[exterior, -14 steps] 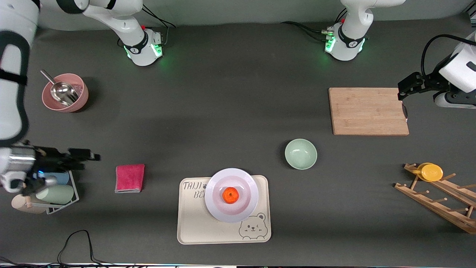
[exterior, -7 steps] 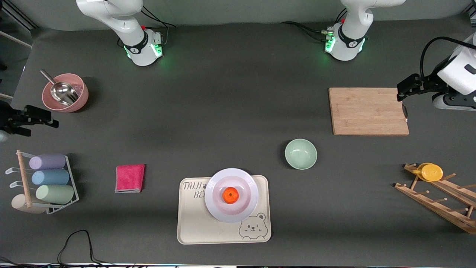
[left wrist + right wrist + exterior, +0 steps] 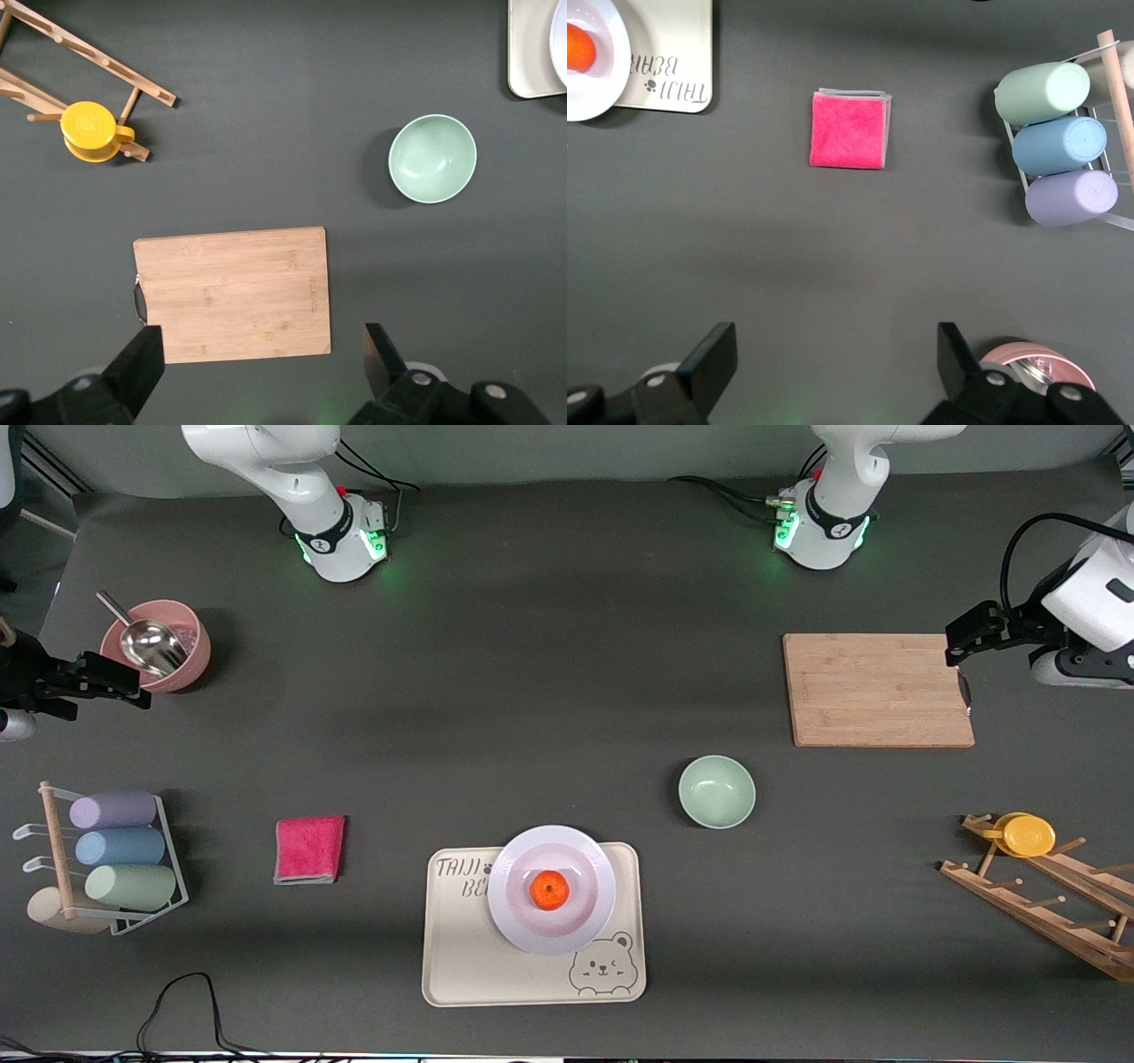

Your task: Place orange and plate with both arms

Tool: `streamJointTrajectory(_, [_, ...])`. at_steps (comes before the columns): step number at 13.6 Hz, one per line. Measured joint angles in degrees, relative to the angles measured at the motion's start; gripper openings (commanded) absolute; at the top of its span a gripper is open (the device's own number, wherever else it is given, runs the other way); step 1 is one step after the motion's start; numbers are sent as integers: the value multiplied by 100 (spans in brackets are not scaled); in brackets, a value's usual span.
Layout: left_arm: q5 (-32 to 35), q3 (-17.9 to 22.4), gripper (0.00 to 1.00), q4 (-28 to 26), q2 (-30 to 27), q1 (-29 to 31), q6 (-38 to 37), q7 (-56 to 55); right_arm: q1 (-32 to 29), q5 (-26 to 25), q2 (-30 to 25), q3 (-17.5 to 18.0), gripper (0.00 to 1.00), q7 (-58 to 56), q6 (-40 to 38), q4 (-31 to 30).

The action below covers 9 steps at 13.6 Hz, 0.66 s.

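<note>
Front view shows the orange (image 3: 550, 889) resting in the well of the plate (image 3: 585, 921), which itself sits on the cream bear tray (image 3: 461, 965) near the front camera's edge of the table. The orange is small, round and bright, with a dimpled top; the plate is shallow, white with a faint lavender cast, and its wide rim overhangs the tray's upper edge slightly.

Judging by looks, the orange should be light and fairly firm, but round enough to roll if nudged, so a hold across its middle from above would suit it. The plate appears stiff, smooth and probably breakable; its thin rim is the only place to pinch, best on a side clear of the fruit, and any tilt would set the orange rolling.

Both arms are well away from these things. The left gripper (image 3: 961, 631) hangs over the corner of the bamboo cutting board (image 3: 877, 689) at the left arm's end of the table, jaws spread wide and empty, as the left wrist view confirms. The right gripper (image 3: 111, 682) hovers just beside the pink bowl (image 3: 190, 657) holding a metal scoop (image 3: 146, 642), at the right arm's end, jaws likewise wide apart with nothing between them.

With fruit on plate and plate on tray, the task looks finished or nearly so.
</note>
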Motion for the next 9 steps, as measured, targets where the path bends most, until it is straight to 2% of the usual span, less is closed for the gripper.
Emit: streamJointTrajectory(9, [2, 0, 100, 0, 10, 0, 0, 0, -11, -13, 0, -29, 100, 17, 9, -93])
